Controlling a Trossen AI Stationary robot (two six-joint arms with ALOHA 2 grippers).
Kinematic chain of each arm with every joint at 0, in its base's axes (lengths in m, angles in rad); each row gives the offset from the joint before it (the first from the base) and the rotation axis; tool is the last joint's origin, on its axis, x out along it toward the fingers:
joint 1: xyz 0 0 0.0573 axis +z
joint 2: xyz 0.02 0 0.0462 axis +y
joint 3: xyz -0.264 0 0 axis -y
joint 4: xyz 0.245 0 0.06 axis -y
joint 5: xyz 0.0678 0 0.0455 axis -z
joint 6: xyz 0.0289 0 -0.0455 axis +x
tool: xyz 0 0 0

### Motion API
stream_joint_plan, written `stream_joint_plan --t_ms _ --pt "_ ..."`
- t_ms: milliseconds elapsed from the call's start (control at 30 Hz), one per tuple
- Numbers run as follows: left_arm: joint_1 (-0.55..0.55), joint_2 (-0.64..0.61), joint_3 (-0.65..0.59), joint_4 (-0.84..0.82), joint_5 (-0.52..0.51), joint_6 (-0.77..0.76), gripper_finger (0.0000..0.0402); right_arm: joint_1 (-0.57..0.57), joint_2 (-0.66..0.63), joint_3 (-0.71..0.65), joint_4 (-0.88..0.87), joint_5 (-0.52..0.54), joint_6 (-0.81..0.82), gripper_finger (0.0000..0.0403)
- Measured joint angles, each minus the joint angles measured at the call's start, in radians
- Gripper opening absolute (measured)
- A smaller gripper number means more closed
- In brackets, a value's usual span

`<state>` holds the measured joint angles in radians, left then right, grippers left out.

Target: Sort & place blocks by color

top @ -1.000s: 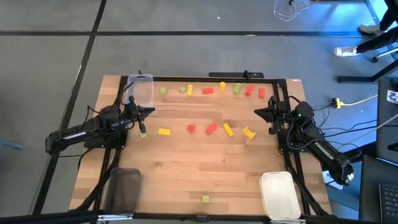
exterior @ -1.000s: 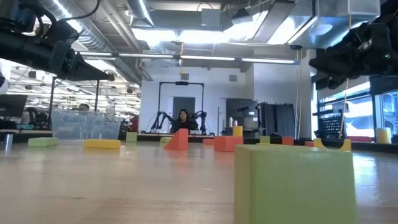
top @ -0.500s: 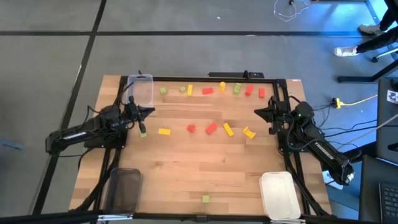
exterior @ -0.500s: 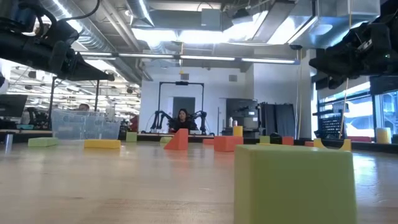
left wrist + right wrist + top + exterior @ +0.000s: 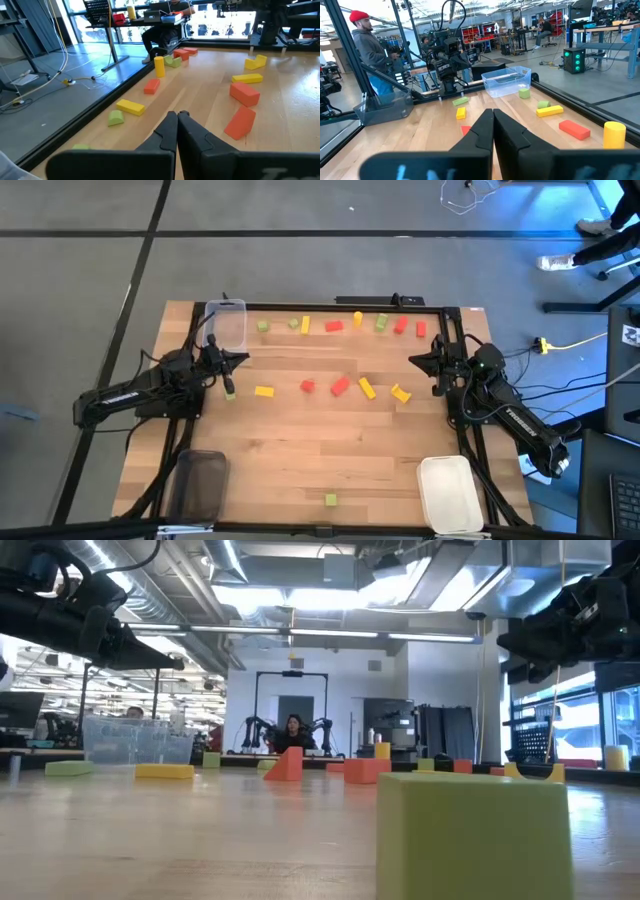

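Observation:
Small red, yellow and light green blocks lie scattered on the wooden table. One row lies along the far edge, from a green block (image 5: 262, 326) to a red one (image 5: 420, 329). A second row crosses the middle, with a yellow block (image 5: 264, 391) and a red block (image 5: 340, 386) in it. A lone green block (image 5: 331, 500) sits near the front edge, close to the low camera (image 5: 475, 830). My left gripper (image 5: 246, 358) (image 5: 177, 115) hovers shut at the table's left side. My right gripper (image 5: 411, 360) (image 5: 492, 112) hovers shut at the right side. Both point level toward the middle and hold nothing.
A clear tray (image 5: 226, 323) stands at the far left corner, a dark tray (image 5: 200, 483) at the near left and a white tray (image 5: 450, 492) at the near right. A black frame (image 5: 340, 305) rims the table. A person (image 5: 370, 45) stands beyond the table.

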<state>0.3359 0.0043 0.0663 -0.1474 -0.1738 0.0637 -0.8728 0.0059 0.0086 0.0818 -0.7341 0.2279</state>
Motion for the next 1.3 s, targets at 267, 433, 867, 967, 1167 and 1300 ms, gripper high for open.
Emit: stream_joint_plan --t_ms 267,433,867,967,1167,1300 --pt "0.0 0.0 0.0 0.0 0.0 0.0 0.0 0.0 0.0 0.0 0.0 0.0 0.0 0.0012" --pt "0.0 0.0 0.0 0.012 -0.017 0.014 0.0 0.0 0.0 0.0 0.0 0.0 0.0 0.0012" --pt "-0.038 0.172 0.387 -0.165 0.033 -0.081 0.0 0.0 0.0 0.0 0.0 0.0 0.0 0.0012" --pt "-0.043 0.323 0.542 -0.282 0.027 -0.081 0.0 0.0 0.0 0.0 0.0 0.0 0.0 0.0012" --pt "-0.043 0.653 0.811 -0.454 -0.001 -0.151 0.0 0.0 0.0 0.0 0.0 0.0 0.0 0.0012" --pt "-0.043 0.856 0.96 -0.631 0.0 -0.277 0.0 0.0 0.0 0.0 0.0 0.0 0.0 0.0012"
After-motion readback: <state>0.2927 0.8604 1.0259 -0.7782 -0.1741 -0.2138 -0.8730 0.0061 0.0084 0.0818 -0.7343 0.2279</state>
